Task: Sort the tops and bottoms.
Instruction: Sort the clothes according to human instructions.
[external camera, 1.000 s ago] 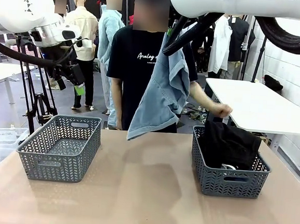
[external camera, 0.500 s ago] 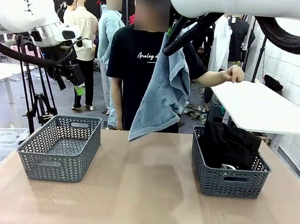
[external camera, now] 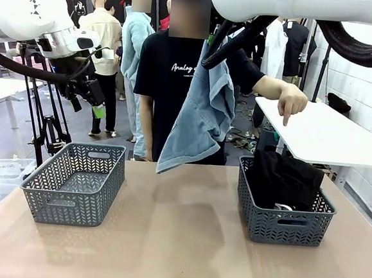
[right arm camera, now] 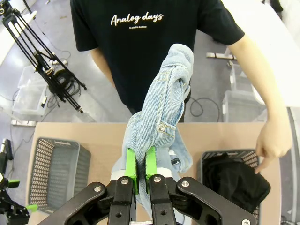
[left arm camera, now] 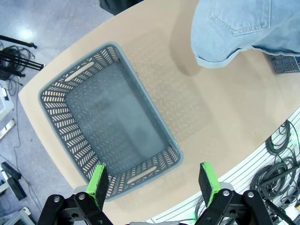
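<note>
Pale light-blue denim shorts (external camera: 204, 115), one of the bottoms, hang in the air above the table's far middle, in front of the person. My right gripper (external camera: 214, 46) is shut on their waistband; the right wrist view shows the green pads (right arm camera: 131, 168) pinching the shorts (right arm camera: 164, 108). A black top (external camera: 286, 178) lies in the right basket (external camera: 285, 230), with a bit of white striped fabric (external camera: 284, 206) under it. My left gripper (external camera: 93, 106) hovers open and empty high over the left basket (external camera: 71, 204). In the left wrist view the left gripper (left arm camera: 152, 180) looks down into that bare basket (left arm camera: 56, 93).
The person stands at the far side, and a hand (external camera: 292, 102) points down above the right basket. The hand (right arm camera: 269, 145) is well above the basket's far rim. A white side table (external camera: 322, 130) stands at the back right. The brown tabletop (external camera: 178, 241) lies between the baskets.
The person's hand rose from beside the right basket, swung up to the right, and now points downward. The hanging shorts swayed slightly. Both arms stayed put.
</note>
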Action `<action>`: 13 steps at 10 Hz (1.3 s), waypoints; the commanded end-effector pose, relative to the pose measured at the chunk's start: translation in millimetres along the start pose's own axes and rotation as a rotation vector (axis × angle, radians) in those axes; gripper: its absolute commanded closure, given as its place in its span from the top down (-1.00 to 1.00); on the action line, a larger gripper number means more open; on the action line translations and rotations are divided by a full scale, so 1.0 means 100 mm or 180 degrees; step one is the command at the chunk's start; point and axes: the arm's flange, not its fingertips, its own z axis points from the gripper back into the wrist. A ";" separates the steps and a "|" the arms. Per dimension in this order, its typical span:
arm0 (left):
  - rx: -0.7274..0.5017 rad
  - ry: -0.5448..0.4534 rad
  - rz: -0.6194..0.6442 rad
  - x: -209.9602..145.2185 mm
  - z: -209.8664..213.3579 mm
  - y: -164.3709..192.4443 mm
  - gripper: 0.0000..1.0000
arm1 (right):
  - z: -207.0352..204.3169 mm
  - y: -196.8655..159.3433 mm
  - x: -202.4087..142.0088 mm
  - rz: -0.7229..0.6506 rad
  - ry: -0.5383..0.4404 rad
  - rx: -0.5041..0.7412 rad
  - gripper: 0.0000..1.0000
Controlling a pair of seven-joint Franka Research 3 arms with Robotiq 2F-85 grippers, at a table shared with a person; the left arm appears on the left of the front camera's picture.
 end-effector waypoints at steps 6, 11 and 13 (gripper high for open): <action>0.0009 -0.0031 0.0005 0.00 0.02 0.01 1.00 | 0.03 0.00 0.02 -0.0004 -0.0029 0.0010 -1.00; 0.0009 -0.0031 0.0005 0.00 0.02 0.01 1.00 | 0.47 -0.18 0.27 0.0135 -0.0307 -0.0033 -1.00; 0.0009 -0.0031 0.0005 0.00 0.02 0.01 1.00 | 0.88 -0.40 0.49 0.0086 -0.0530 -0.0146 -1.00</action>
